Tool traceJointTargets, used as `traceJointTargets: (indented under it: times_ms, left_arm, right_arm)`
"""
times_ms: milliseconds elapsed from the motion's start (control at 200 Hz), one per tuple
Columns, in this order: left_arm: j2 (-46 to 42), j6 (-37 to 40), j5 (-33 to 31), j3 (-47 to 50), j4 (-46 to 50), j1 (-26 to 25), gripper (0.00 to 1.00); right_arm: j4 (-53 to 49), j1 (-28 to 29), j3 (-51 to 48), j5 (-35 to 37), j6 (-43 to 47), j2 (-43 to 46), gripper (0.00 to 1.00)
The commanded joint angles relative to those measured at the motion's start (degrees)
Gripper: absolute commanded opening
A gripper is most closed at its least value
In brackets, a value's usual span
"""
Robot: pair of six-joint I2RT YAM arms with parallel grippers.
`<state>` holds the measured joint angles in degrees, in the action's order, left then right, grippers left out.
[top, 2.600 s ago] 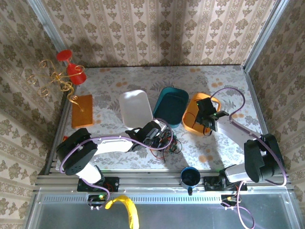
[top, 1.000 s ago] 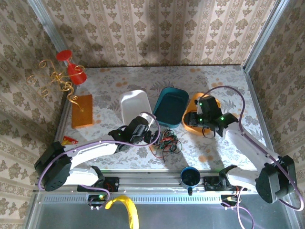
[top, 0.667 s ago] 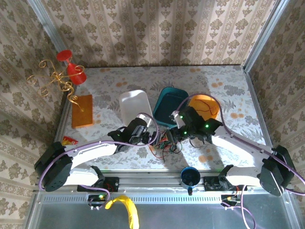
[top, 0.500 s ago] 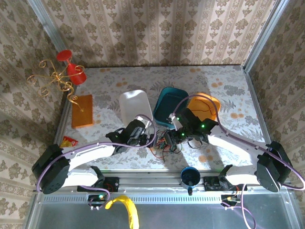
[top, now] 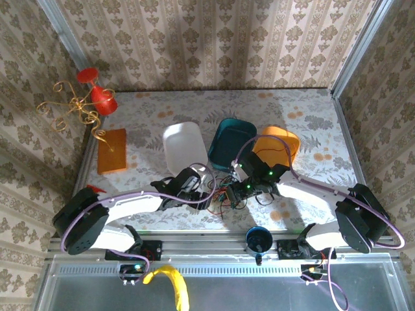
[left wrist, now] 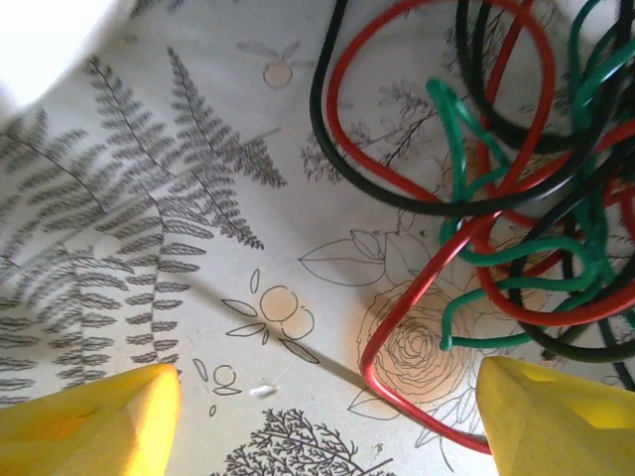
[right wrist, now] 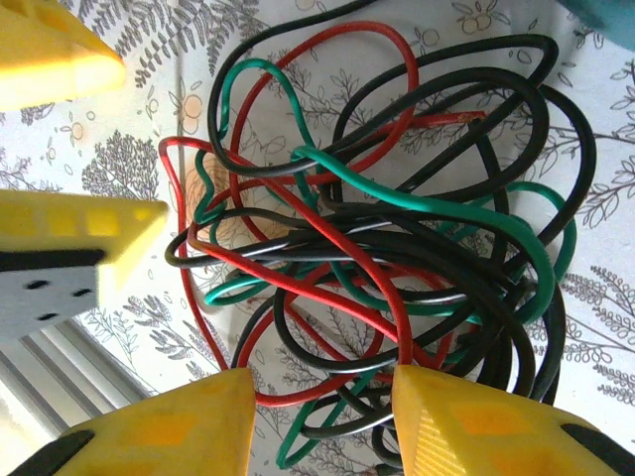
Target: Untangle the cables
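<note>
The right jaws, parted, straddle an edge of the cables (right wrist: pixel 377 238) — the left jaws, spread and empty, stand just beside.

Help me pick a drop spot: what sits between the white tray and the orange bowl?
A teal bin, seen in the top external view, between the white tray and the orange bowl.

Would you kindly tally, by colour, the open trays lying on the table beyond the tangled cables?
white tray: 1
teal tray: 1
orange tray: 1
Total: 3
</note>
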<state>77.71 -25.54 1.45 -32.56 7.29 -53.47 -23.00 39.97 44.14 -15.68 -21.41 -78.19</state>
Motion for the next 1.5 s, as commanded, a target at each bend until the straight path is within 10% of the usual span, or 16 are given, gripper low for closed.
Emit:
traceJointTargets:
  times_ms: [0,335,525,955,1496]
  left_arm:
    - [2.15,1.98,1.95,-1.55,-2.18,0.30,0.76]
    - [8.75,1.99,3.41,-1.55,-11.80,0.46,0.53]
    - [10.31,2.28,4.10,-3.49,-9.94,0.08,0.00]
    - [-11.17,13.15,0.57,-16.89,15.07,-0.54,0.00]
    - [-18.72,17.01,-2.81,-32.27,13.07,1.55,0.00]
  right_arm:
    - [0.70,-0.76,-1.40,-1.37,-1.01,-1.17,0.43]
    - [0.66,-1.22,-2.81,-1.78,-1.01,-1.05,0.42]
    - [0.59,-1.90,-4.26,-1.05,-1.42,0.23,0.41]
    - [3.36,-3.89,-8.09,4.34,-5.31,-1.09,0.44]
    - [5.16,-5.50,-11.33,7.33,-7.68,6.62,0.53]
